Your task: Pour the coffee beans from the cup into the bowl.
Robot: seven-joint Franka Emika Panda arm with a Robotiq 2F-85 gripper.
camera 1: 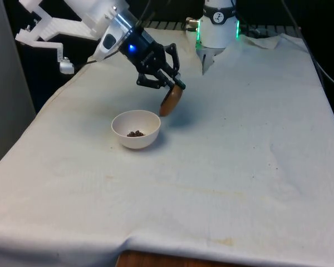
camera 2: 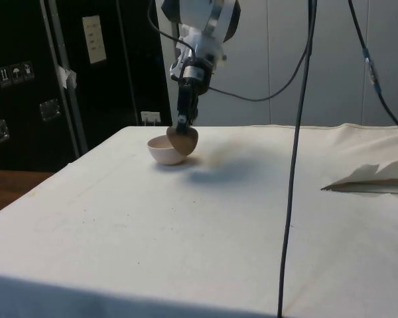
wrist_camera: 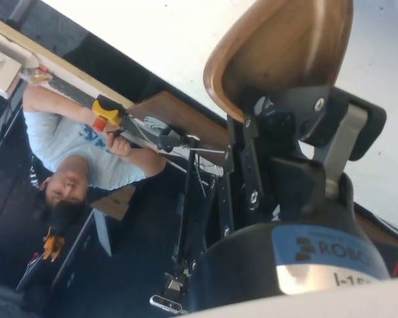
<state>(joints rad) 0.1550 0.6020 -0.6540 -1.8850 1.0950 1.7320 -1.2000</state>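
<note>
Your gripper [camera 1: 176, 84] is squeezing the brown cup [camera 1: 171, 100], tipping it beside the white bowl [camera 1: 136, 129] holding beans [camera 1: 136, 133].

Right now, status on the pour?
Gripper shut on brown cup, tipped beside the bowl. Beans in white bowl. Nothing in the way.

White cloth [camera 1: 239, 167] covers table; person in light blue shirt [wrist_camera: 73, 142] beyond its edge, in wrist view
</note>
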